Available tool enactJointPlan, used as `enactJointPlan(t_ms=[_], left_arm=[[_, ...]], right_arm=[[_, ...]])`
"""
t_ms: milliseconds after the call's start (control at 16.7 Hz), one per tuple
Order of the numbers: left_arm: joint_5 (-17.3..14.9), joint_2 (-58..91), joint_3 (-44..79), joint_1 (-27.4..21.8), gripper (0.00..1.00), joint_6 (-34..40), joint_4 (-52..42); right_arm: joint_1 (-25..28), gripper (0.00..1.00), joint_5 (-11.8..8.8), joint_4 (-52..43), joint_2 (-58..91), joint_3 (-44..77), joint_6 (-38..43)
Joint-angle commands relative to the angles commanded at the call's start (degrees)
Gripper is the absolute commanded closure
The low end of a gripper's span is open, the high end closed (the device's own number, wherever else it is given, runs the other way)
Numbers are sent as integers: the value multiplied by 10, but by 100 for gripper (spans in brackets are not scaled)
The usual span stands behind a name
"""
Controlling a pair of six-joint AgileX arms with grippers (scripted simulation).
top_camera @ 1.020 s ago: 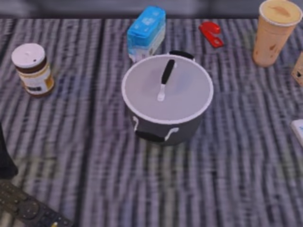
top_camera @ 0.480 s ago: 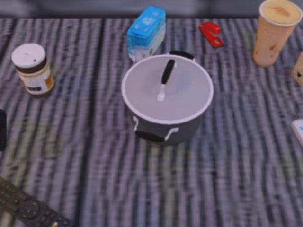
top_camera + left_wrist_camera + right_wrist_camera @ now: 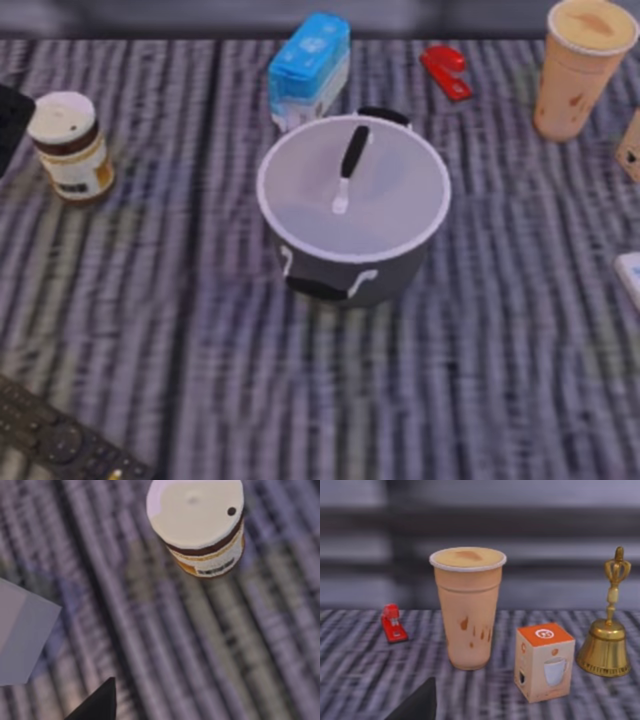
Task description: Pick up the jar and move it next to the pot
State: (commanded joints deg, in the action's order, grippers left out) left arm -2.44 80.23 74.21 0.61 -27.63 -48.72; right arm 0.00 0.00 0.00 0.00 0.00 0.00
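The jar (image 3: 68, 146), with a white lid, dark brown contents and a white-and-yellow label, stands upright at the table's far left. The left wrist view looks down on the jar (image 3: 200, 525) from above. My left gripper (image 3: 10, 120) shows as a dark shape at the left edge, just left of the jar and apart from it. It is open, with one dark fingertip (image 3: 97, 705) in its wrist view. The dark grey pot (image 3: 352, 205), with a white-rimmed lid, sits mid-table. My right arm is out of the top view. Its fingertip (image 3: 420, 702) shows, open and holding nothing.
A blue-and-white box (image 3: 310, 68) lies behind the pot, with a red stapler (image 3: 445, 72) to its right. At the far right stand a tall tan cup (image 3: 583, 65), an orange box (image 3: 544, 661) and a gold bell (image 3: 607, 640). A black remote (image 3: 60, 440) lies front left.
My left gripper has travelled along the left edge from the front of the table toward the back, ending beside the jar. The jar and the pot have not moved.
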Motion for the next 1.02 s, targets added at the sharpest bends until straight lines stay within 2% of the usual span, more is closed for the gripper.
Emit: enactJointPlan(t_ms=[600, 840, 1020], left_arm=[[-18, 493, 521, 0, 0, -178, -285], [-22, 605, 649, 0, 0, -221, -347], [-24, 640, 692, 0, 0, -235, -367]], right_arm=[[0, 0, 0, 0, 0, 0, 0], [0, 0, 0, 0, 0, 0, 0], [0, 0, 0, 0, 0, 0, 0]])
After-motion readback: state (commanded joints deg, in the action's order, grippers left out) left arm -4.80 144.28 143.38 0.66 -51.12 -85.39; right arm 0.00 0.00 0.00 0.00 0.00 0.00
